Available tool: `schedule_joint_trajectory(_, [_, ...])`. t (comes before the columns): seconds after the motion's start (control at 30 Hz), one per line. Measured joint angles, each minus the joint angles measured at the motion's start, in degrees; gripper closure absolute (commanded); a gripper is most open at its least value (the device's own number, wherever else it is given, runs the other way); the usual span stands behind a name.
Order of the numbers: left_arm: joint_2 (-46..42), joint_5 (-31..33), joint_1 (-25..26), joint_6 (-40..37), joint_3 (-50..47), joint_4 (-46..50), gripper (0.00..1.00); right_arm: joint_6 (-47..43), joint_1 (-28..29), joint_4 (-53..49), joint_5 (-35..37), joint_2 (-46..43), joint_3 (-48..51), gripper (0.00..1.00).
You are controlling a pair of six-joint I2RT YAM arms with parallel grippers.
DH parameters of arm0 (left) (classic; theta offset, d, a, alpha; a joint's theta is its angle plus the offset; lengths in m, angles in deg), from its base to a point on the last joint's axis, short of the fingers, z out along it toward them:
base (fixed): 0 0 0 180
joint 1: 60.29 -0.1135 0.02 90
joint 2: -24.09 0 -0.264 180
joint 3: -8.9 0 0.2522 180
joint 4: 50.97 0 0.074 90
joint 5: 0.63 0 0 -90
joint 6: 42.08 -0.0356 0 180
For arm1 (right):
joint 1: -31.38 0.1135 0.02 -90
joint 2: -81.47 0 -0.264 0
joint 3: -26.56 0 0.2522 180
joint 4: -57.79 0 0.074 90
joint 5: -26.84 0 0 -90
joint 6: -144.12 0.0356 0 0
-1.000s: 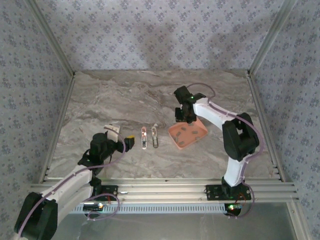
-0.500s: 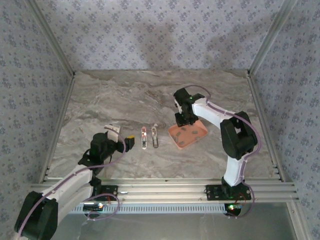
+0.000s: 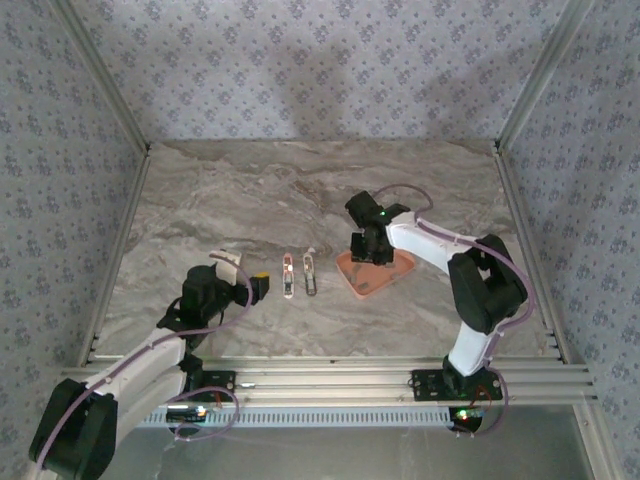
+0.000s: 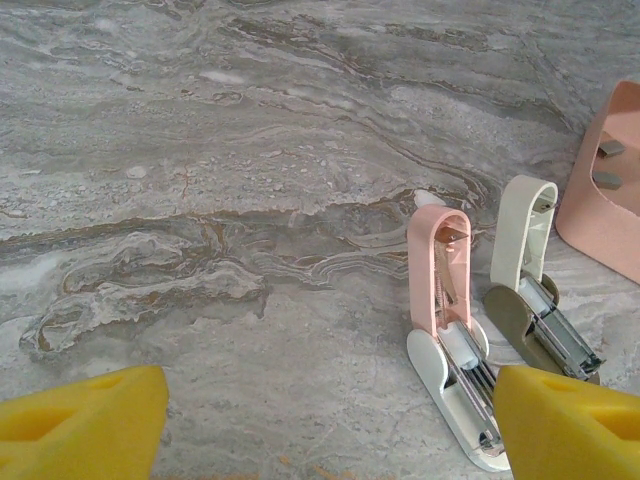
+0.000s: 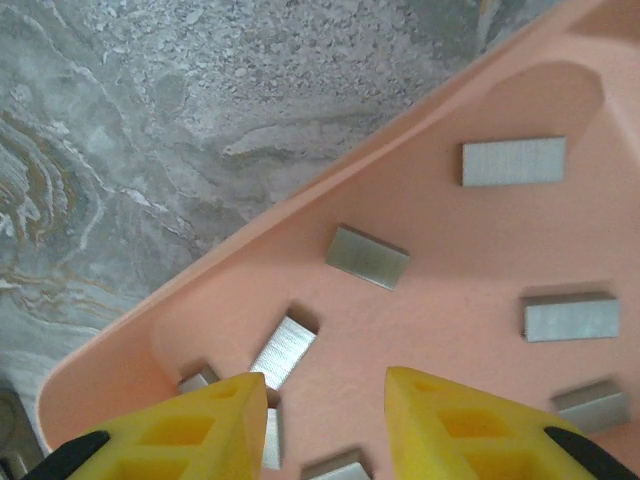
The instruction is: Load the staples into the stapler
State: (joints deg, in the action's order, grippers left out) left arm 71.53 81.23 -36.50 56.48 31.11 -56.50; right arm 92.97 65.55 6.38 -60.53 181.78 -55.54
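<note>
Two staplers lie opened flat on the marble, a pink-and-white stapler [image 4: 445,330] [image 3: 288,274] and a cream-and-olive stapler [image 4: 535,290] [image 3: 311,271]. Right of them is the salmon-pink tray [image 3: 362,283] [image 5: 250,240] holding several grey staples [image 5: 367,256] [image 4: 611,148]. My right gripper [image 5: 325,385] [image 3: 372,250] hangs low inside the tray, open by a narrow gap with staple strips showing between its yellow fingers; one staple strip [image 5: 283,350] lies just beside the left finger. My left gripper [image 4: 330,400] [image 3: 245,275] rests wide open left of the staplers, holding nothing.
Aluminium rails and patterned walls [image 3: 100,120] enclose the marble table [image 3: 250,200]. The pink-and-white stapler's near end sits close to my left gripper's right pad [image 4: 570,420].
My right gripper has dropped lower and nearer, down into the tray, and its jaws stand a touch wider. The left arm and both staplers have not moved.
</note>
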Motion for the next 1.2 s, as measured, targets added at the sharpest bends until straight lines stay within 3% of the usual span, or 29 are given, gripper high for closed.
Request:
schedule_joint_trajectory(0.47, [0.0, 0.0, 0.0, 0.0, 0.0, 0.0, 0.15, 10.6, 3.3, 3.0, -0.1, 6.2, -0.1, 0.64])
schedule_joint_trajectory(0.9, [0.9, 0.0, 0.0, 0.0, 0.0, 0.0, 0.15, 10.6, 2.7, 0.6, 1.2, 6.8, -0.9, 0.81])
schedule_joint_trajectory(1.2, [1.9, 0.0, 0.0, 0.0, 0.0, 0.0, 0.15, 8.0, 1.7, 0.3, 2.5, 6.1, -0.9, 0.70])
